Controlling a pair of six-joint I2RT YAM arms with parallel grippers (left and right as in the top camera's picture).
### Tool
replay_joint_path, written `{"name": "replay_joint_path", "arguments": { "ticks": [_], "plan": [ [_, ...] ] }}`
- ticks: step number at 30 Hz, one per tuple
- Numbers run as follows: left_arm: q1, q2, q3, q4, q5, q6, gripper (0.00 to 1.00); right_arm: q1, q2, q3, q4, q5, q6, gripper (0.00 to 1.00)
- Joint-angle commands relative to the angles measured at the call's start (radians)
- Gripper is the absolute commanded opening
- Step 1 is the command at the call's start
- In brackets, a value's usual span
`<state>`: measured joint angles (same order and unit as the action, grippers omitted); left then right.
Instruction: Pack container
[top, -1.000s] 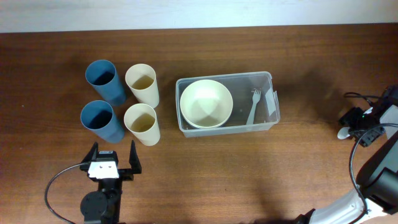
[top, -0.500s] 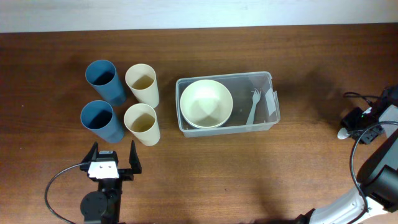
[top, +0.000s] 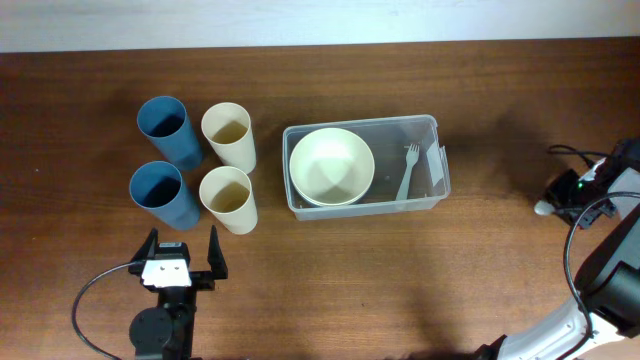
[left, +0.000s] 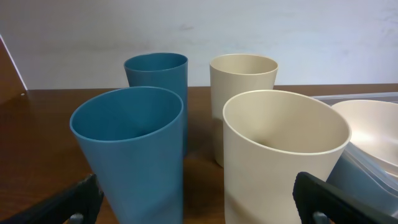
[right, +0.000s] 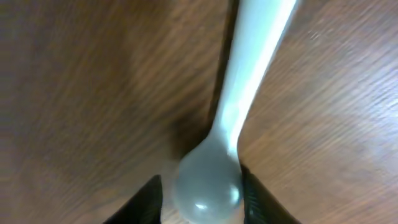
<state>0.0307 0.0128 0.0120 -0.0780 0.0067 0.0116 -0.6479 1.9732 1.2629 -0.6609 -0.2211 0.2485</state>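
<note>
Well left of right gripper (right: 202, 202): clear rectangular plastic container (top: 430, 125). Gripper pointed down, jaws part-open flanking bowl of white plastic spoon (right: 249, 81); grip unclear. left gripper (top: 182, 240) wide open, empty.

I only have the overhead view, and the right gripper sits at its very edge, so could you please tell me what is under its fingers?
Observer: The right wrist view shows a white spoon lying on the wooden table, with its bowl between the fingertips of the right gripper.
Operator: Thank you. Are the fingers already pinching it?
Observer: One dark finger stands close on each side of the bowl, but I cannot tell whether they press it.
Operator: Which way does the handle run?
Observer: Away from the gripper, up and to the right in that view.
</note>
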Motion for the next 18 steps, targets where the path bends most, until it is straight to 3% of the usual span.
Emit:
{"name": "replay_joint_path", "arguments": {
  "ticks": [1,8,13,18],
  "plan": [
    [0.006,-0.006,-0.003,-0.005,-0.003,0.019,1.00,0.006,0.025,0.003,0.006,-0.085,-0.005,0.27],
    [0.006,-0.006,-0.003,-0.005,-0.003,0.019,1.00,0.006,0.024,0.003,0.003,-0.086,-0.005,0.20],
    [0.006,-0.006,-0.003,-0.005,-0.003,0.019,1.00,0.006,0.018,0.003,0.003,-0.085,-0.005,0.08],
    [0.006,-0.006,-0.003,-0.005,-0.003,0.019,1.00,0.006,0.002,0.003,0.003,-0.086,-0.005,0.08]
  ]
}}
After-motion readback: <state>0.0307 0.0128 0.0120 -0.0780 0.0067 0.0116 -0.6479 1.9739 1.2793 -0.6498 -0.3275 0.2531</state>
